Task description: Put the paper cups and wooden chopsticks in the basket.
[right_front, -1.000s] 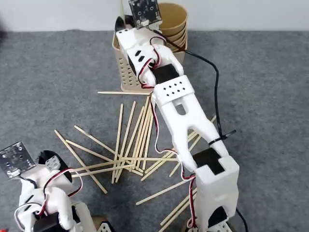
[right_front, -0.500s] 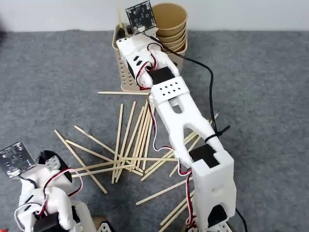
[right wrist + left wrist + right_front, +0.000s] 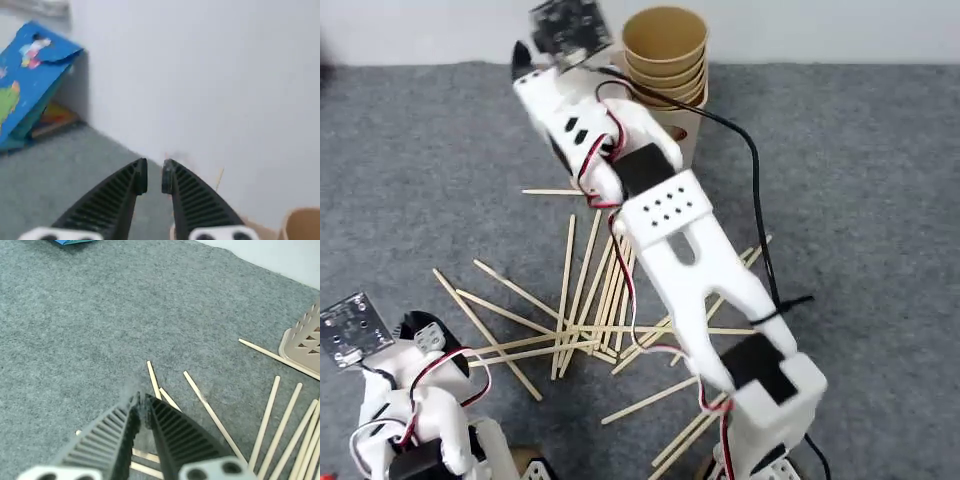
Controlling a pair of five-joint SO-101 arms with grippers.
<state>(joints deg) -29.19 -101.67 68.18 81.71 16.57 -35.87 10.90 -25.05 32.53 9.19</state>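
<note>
Lying just past left jaws, chopsticks (image 3: pixel 154 380)

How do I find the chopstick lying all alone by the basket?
Find the beige basket holding stacked paper cups at the grey mat's far edge. One chopstick lies just in front of it. It lies crosswise and alone; the piled ones point toward the basket.

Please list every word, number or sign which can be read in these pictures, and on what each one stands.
No text can be read.
Blue item by the wall: coloured pictures, too blurred to show any words.
Circuit board on an arm's wrist: markings too small to read.
</note>
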